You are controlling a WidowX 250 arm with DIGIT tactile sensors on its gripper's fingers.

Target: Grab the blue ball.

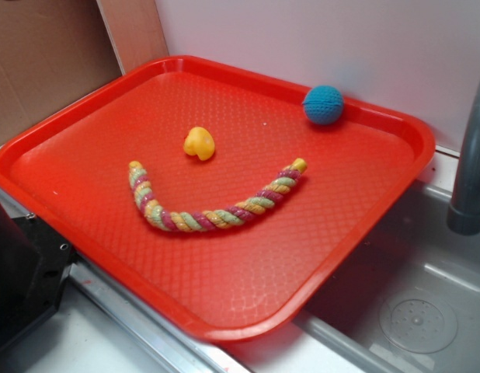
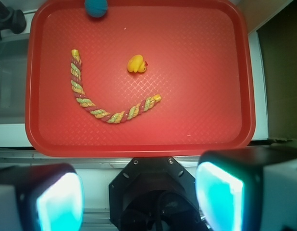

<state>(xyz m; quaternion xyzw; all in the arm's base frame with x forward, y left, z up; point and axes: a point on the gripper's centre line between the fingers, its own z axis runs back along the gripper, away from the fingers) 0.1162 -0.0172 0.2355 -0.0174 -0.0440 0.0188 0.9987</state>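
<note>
Wrist view shows the gripper (image 2: 139, 192) spread wide, well apart from the small teal crocheted ball (image 2: 96, 7) at the red plastic tray's (image 2: 211, 130) rim

Red tray (image 1: 85, 140), blue ball (image 1: 323, 105) against its far rim, yellow toy (image 1: 199, 143) mid-tray, curved rope (image 1: 213, 210) beside it
</note>
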